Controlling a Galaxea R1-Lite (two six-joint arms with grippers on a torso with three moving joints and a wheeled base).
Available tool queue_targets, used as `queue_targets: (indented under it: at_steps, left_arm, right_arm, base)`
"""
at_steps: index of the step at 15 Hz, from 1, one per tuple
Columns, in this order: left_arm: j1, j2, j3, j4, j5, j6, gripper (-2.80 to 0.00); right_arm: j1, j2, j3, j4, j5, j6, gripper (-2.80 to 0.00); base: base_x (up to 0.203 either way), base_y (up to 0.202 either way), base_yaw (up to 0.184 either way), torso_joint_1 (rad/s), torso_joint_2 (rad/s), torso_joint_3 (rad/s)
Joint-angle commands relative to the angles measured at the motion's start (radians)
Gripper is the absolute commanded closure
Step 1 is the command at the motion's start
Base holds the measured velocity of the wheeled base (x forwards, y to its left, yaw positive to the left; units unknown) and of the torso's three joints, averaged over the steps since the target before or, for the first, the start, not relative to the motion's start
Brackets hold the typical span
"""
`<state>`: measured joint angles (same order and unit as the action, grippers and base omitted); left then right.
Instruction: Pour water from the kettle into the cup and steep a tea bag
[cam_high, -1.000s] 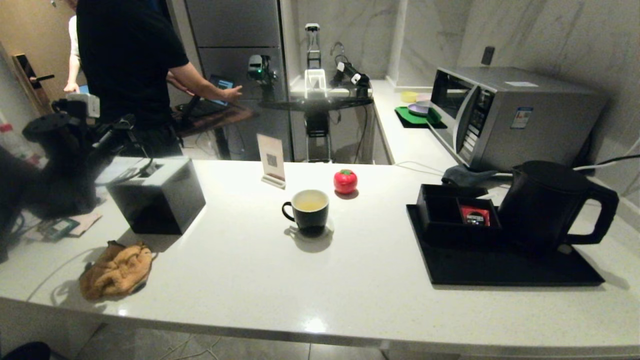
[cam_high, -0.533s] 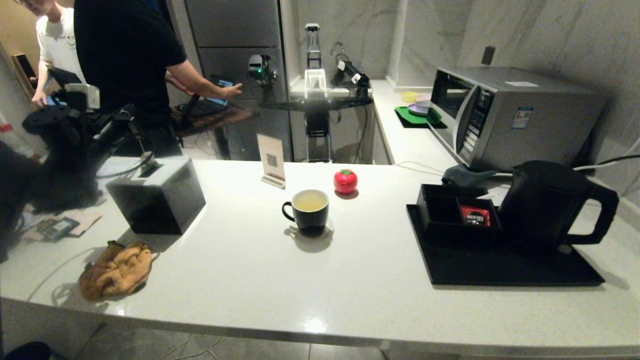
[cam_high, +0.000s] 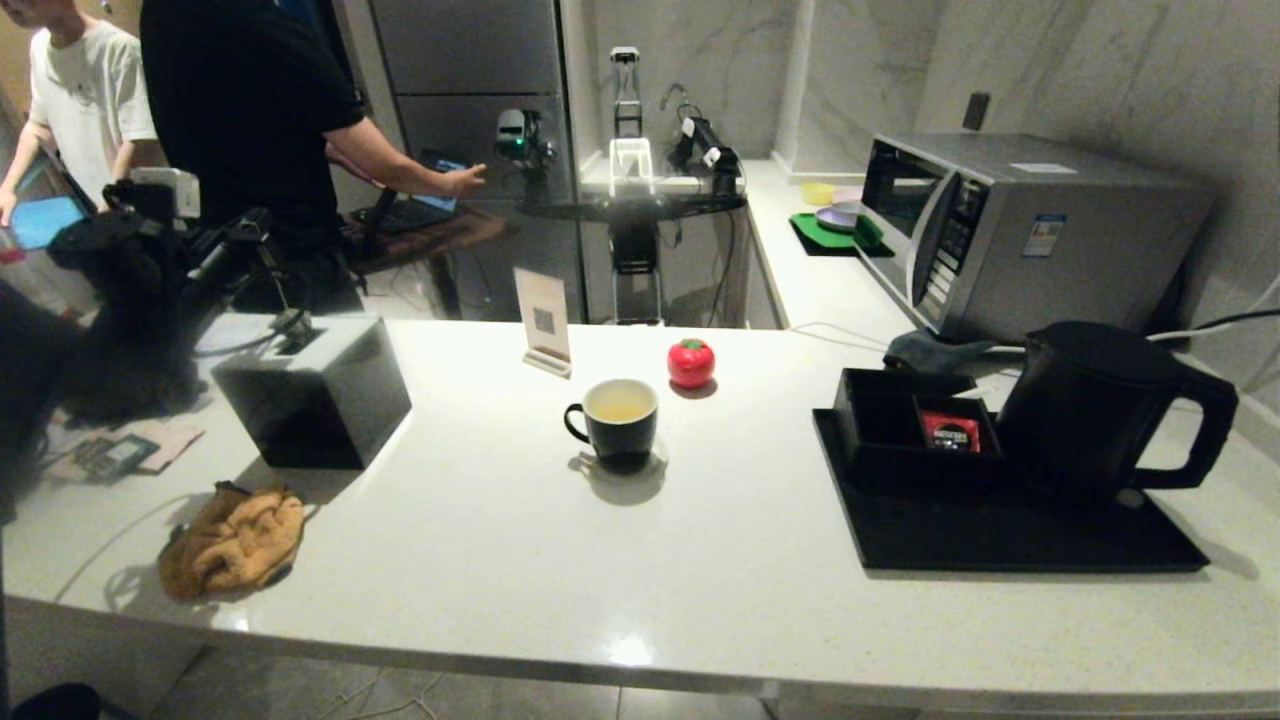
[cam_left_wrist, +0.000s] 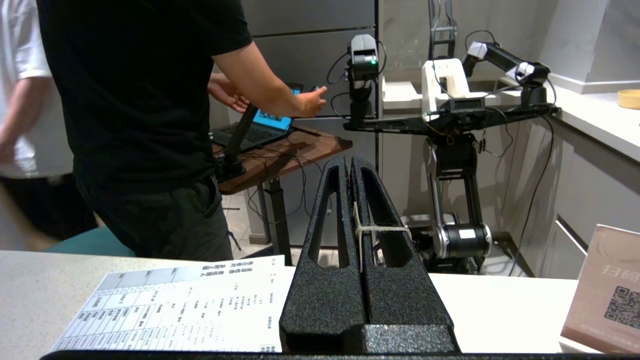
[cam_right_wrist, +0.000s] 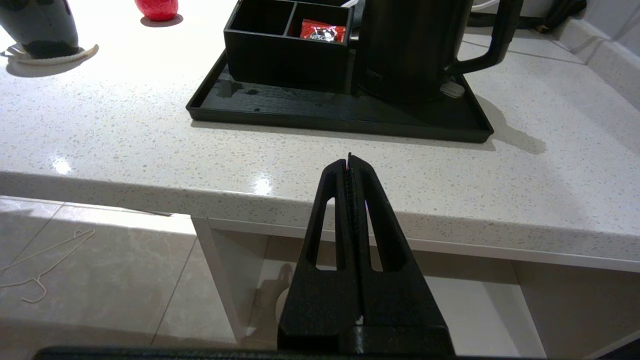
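Cup (cam_high: 619, 417) of water (cam_high: 621, 402) stands mid-counter; tomato (cam_high: 691, 362) behind it, kettle (cam_high: 1095, 412) and tray (cam_high: 1000, 535) well right, box (cam_high: 315, 390) left. Both grippers, left (cam_left_wrist: 350, 162) and right (cam_right_wrist: 349, 159), are closed and empty.

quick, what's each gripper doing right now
Left gripper: closed, holding nothing, raised at the counter's far left.
Right gripper: closed, empty, parked below the counter edge.

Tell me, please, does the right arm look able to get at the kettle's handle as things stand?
Probably yes: the right gripper, shut and empty, sits below the counter edge, and the kettle turns its handle outward with nothing before it.
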<state>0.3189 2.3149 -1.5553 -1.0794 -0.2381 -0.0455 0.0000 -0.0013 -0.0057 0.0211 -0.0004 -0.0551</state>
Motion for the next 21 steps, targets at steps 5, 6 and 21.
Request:
queue_targets:
  at_steps: [5,6,21]
  left_arm:
    - [0.000,0.001,0.006,-0.007,-0.004,-0.001,0.00]
    - [0.000,0.001,0.009,-0.007,-0.006,0.000,0.00]
    - [-0.021,0.008,0.040,-0.074,-0.010,-0.002,0.00]
  right_arm:
    - [0.000,0.001,0.000,0.000,0.000,0.000,0.00]
    - [0.000,0.001,0.000,0.000,0.000,0.000,0.00]
    - [0.000,0.001,0.000,0.000,0.000,0.000,0.00]
  base:
    - [0.000,0.000,0.000,0.000,0.00,0.000]
    - [0.000,0.000,0.000,0.000,0.00,0.000]
    - [0.000,0.000,0.000,0.000,0.00,0.000]
